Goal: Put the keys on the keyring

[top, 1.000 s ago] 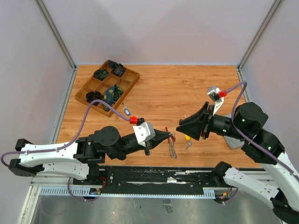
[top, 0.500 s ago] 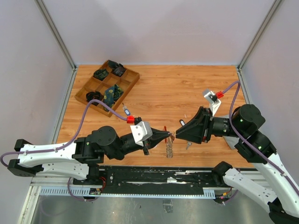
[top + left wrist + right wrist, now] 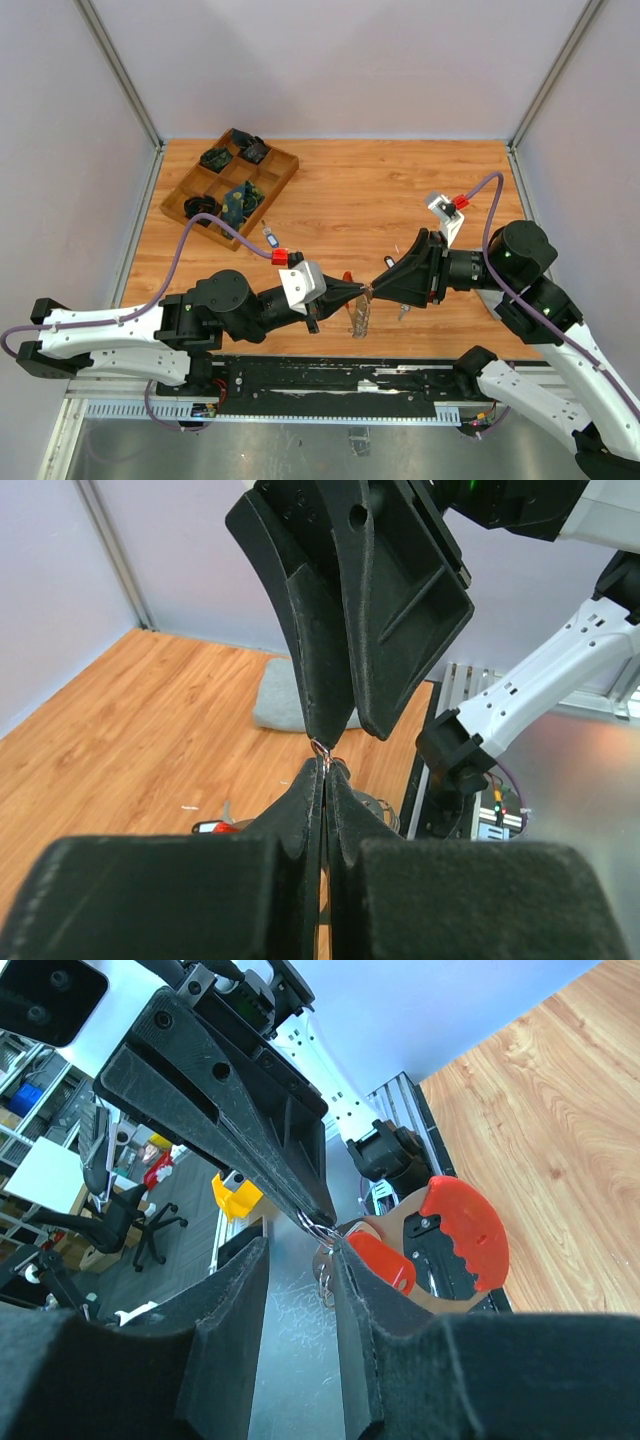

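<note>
The keyring (image 3: 360, 318) hangs above the near edge of the wooden table (image 3: 380, 190), its glittery strap running 12 to 6 in the top view. Its curved red plastic part (image 3: 347, 276) pokes out at about 11 o'clock. The small wire loop at the top is what matters. My left gripper (image 3: 365, 291) comes in from 9 o'clock and is clamped shut on it, holding it out toward 3 o'clock.

From 3 o'clock my right gripper (image 3: 378, 289) meets it tip to tip, jaws slightly apart on either side of the loop. I cannot tell whether they pinch anything. A small silvery key (image 3: 403, 313) lies on the table at about 4 o'clock from the loop, under my right arm, so I judge the right arm the nearer one for threading.
</note>
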`<action>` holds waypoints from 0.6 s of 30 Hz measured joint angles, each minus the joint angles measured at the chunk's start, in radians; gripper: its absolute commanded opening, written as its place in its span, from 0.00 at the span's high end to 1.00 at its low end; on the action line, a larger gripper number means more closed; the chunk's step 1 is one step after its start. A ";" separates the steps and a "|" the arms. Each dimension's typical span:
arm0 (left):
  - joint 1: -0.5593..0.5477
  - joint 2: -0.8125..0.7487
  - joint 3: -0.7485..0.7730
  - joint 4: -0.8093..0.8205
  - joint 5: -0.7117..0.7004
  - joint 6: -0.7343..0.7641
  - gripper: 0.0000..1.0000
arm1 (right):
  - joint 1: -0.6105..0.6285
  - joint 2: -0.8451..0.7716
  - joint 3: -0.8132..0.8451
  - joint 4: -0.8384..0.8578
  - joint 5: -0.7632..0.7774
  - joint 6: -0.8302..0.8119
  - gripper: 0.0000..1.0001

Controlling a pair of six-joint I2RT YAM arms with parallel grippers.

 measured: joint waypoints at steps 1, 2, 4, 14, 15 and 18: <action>0.000 0.000 0.000 0.000 0.002 0.000 0.99 | 0.000 0.000 -0.001 0.000 -0.002 0.001 0.67; 0.000 0.000 0.000 0.000 0.002 0.000 0.99 | 0.000 0.000 -0.002 0.002 -0.002 0.002 0.66; 0.000 0.000 0.000 0.000 0.005 0.000 0.99 | 0.000 -0.003 -0.006 0.006 -0.002 0.002 0.65; 0.000 0.000 0.000 0.000 0.023 0.000 0.99 | 0.000 -0.010 -0.010 -0.003 0.012 -0.019 0.62; 0.000 0.000 0.000 0.001 0.024 0.000 0.99 | 0.000 -0.011 -0.010 -0.002 0.014 -0.019 0.64; 0.000 0.000 0.000 0.001 0.027 0.000 0.99 | 0.000 -0.011 -0.010 -0.002 0.014 -0.019 0.69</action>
